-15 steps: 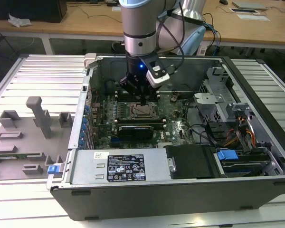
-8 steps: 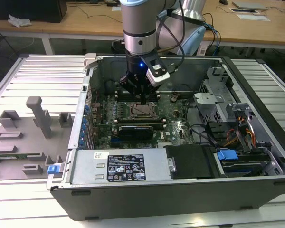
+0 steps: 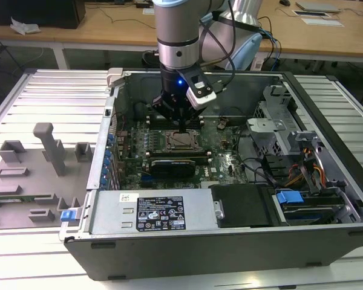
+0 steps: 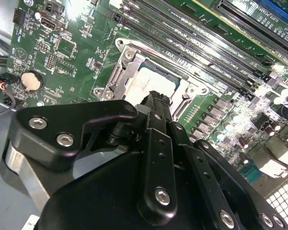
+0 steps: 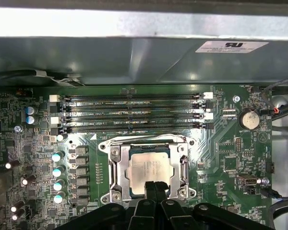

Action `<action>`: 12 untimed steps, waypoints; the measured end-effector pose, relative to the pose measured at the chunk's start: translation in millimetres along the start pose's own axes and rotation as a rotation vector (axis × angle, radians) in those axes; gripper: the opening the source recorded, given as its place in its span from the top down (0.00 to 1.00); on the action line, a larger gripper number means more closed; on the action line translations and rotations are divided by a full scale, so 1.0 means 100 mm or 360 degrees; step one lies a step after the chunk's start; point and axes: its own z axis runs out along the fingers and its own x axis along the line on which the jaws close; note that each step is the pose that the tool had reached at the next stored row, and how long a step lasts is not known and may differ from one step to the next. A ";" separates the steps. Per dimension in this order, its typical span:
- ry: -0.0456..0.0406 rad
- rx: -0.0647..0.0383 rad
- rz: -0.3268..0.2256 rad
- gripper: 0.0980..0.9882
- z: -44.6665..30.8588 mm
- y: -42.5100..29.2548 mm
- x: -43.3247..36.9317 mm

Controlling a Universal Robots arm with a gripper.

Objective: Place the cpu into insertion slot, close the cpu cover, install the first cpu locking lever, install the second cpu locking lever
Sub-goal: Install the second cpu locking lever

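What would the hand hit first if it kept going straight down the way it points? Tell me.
Most likely the cpu: the hand points down at its near edge, inside the cpu cover. How far above it the tips are is unclear.

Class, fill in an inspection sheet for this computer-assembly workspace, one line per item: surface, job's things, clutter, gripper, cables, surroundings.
Surface: ribbed metal table carrying an open computer case.
Job's things: cpu lies in the insertion slot; cpu cover state unclear.
Clutter: grey fixture blocks at the exterior view's left.
Gripper: gripper over the cpu's edge.
Cables: orange and blue cables inside the case.
Surroundings: wooden desks behind.
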 end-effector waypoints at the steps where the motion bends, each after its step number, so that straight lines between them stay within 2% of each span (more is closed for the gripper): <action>1: 0.0000 0.0001 0.0000 0.99 -0.006 -0.001 0.000; 6: 0.0000 0.0000 0.0000 0.99 -0.099 -0.002 -0.010; 12: 0.0000 0.0000 0.0000 0.99 -0.101 -0.036 -0.011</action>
